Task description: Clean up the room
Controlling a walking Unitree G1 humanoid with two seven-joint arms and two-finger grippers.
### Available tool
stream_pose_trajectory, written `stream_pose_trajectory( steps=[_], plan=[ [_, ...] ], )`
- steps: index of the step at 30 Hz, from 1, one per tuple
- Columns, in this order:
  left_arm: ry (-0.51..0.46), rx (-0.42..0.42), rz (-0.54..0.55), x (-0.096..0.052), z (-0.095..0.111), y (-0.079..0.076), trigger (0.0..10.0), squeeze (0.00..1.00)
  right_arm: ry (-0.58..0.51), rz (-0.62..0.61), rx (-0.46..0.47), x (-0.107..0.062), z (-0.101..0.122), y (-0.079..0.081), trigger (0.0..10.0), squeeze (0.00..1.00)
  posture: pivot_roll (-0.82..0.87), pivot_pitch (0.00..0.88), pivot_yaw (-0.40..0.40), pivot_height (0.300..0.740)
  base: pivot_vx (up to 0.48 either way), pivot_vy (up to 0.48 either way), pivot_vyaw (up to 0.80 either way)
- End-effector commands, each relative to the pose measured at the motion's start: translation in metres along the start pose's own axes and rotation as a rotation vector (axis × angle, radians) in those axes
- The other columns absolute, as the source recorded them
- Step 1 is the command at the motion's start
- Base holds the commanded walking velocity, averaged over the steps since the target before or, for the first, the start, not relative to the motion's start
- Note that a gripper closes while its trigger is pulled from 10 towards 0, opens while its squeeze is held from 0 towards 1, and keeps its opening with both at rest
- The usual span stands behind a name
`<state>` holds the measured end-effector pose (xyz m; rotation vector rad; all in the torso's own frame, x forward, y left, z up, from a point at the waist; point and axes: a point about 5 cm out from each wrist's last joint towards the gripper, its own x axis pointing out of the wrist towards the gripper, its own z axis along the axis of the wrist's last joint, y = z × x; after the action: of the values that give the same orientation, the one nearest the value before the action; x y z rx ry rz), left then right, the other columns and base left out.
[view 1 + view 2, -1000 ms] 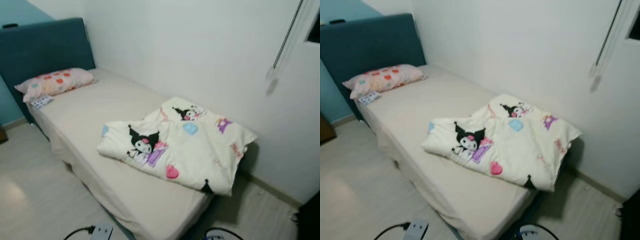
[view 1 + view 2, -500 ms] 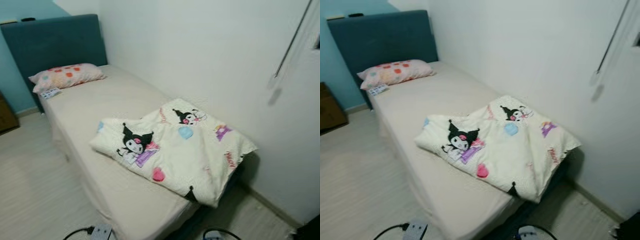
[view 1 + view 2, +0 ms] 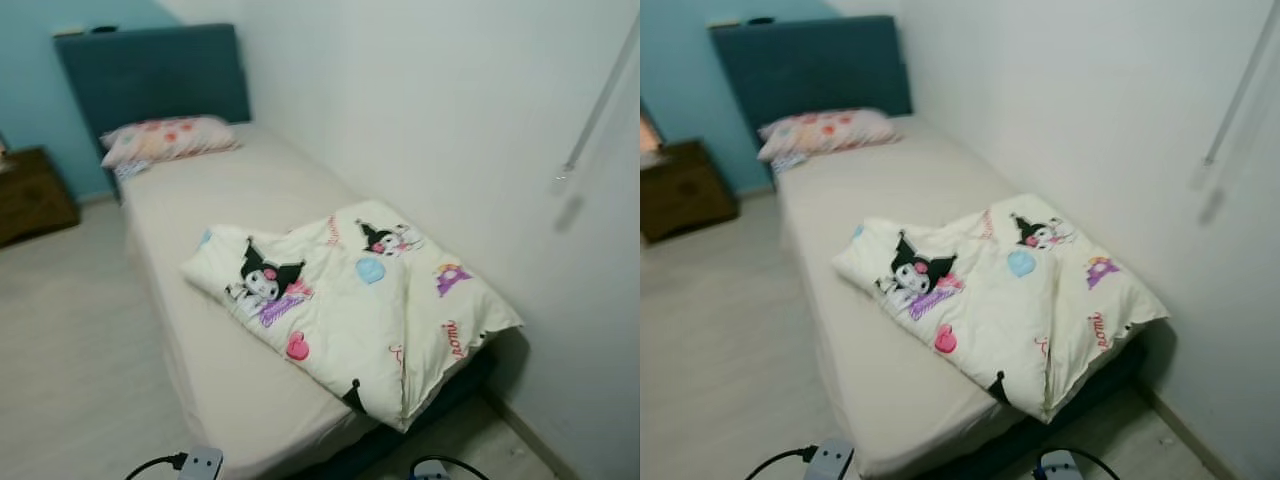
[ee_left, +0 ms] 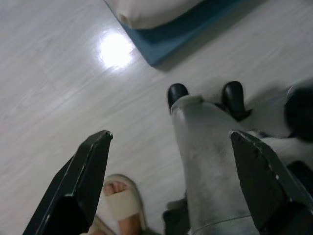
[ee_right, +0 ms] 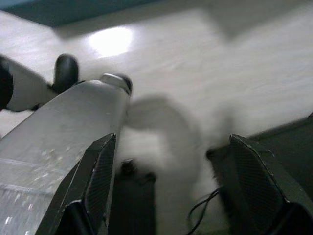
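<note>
Single bed [image 3: 180, 220] stands lengthwise against the white wall [image 3: 430, 110], beige sheet on, teal headboard [image 3: 150, 70] at far end. Cartoon-print quilt [image 3: 350, 300], cream w/ black-eared character and coloured hearts, lies loosely bunched on the bed's foot half, wall side; one corner hangs over the foot edge. Patterned pillow [image 3: 168, 138] sits at bed's head, touching the headboard; small flat item just beside it at the bed edge, too small to identify. Dark wooden nightstand [image 3: 35, 195] on the floor [image 3: 70, 340] beside the bed's head, away from the wall. White piece w/ black cable low in the head view is part of robot's own arm. Thin rod or cord [image 3: 600, 100] hangs on the wall past the bed's foot. Left gripper [image 4: 171, 181]: fingers spread wide, nothing between them, pointing down at pale floor off the bed's corner, robot's own leg and black feet below; a person's sandalled foot [image 4: 122, 205] near it. Right gripper [image 5: 168, 186]: also spread apart, nothing held, over the floor, view blurred. Quilt is up on the bed, well apart from both sets of jaws.
</note>
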<state>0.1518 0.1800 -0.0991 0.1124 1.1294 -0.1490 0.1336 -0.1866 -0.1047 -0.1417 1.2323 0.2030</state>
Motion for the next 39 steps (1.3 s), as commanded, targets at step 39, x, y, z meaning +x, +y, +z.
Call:
stream_pose_trajectory(
  steps=[39],
  plan=[
    [-0.012,0.002,0.018,0.000,0.007,0.006,10.0,0.00,-0.030,0.011,-0.027,0.002,0.010,0.007,10.0,0.00,-0.01,0.000,-0.024,0.740,0.000,-0.087,0.68]
  ],
)
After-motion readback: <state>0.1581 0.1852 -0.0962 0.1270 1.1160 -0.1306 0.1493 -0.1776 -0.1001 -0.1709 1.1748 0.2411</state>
